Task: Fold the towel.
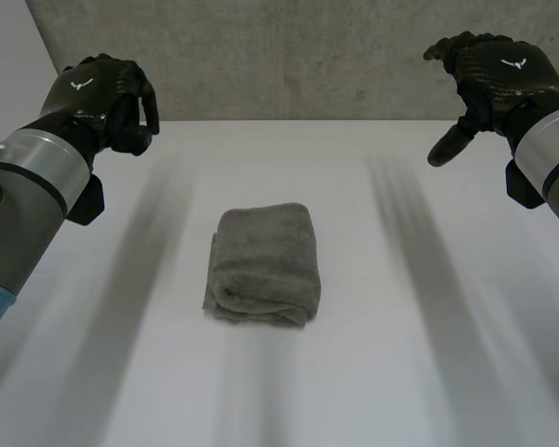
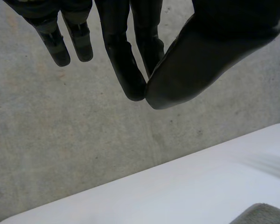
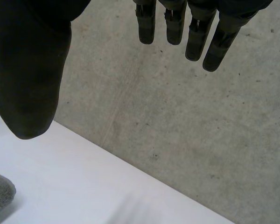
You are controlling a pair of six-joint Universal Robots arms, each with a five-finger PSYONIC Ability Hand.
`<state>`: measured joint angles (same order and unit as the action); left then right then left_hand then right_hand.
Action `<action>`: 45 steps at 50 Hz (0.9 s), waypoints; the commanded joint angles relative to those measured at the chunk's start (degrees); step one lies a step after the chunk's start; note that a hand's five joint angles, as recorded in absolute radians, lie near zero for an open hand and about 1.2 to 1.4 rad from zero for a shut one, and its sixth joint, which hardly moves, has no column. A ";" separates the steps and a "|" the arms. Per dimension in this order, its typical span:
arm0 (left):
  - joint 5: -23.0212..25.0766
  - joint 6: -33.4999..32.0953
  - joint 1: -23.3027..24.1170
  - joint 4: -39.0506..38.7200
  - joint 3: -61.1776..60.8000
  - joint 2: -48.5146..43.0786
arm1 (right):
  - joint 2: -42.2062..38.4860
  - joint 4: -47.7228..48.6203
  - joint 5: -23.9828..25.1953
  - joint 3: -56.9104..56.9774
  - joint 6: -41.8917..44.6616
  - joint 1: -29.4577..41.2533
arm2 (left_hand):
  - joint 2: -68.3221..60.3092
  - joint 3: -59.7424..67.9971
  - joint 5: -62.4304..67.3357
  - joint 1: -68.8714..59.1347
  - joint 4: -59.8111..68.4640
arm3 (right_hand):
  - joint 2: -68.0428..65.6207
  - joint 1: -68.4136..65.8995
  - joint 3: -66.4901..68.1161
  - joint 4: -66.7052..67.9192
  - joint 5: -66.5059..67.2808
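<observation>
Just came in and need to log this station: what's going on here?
A two-armed robot is at a white table with a grey towel, which lies already folded into a compact bundle near the middle. Neither hand touches it. The left hand and the right hand are both raised near the far edge, one to each side of the towel, fingers relaxed and holding nothing. The fold looks done.

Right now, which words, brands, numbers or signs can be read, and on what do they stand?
No words or numbers can be read.
Small white winged emblem, no letters: back of the black left hand.
Same emblem: back of the black right hand.
Grey folded terry towel: bears no text.
</observation>
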<state>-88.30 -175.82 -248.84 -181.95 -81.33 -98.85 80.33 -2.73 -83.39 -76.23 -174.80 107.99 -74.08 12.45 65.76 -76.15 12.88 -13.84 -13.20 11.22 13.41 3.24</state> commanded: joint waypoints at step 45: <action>1.64 -0.05 -0.60 1.16 -6.03 4.37 | 0.01 -0.79 9.98 -2.69 -0.90 0.72 | 64.08 -2.45 -65.76 66.15 -2.88 | 3.84 3.20 -1.22 -3.41 -3.24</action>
<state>-86.72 -175.87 -249.48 -180.40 -86.01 -94.48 81.44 -3.63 -79.79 -78.38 -175.48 107.53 -13.51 12.45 2.87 -15.67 12.88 -13.84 -13.20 11.22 13.41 3.24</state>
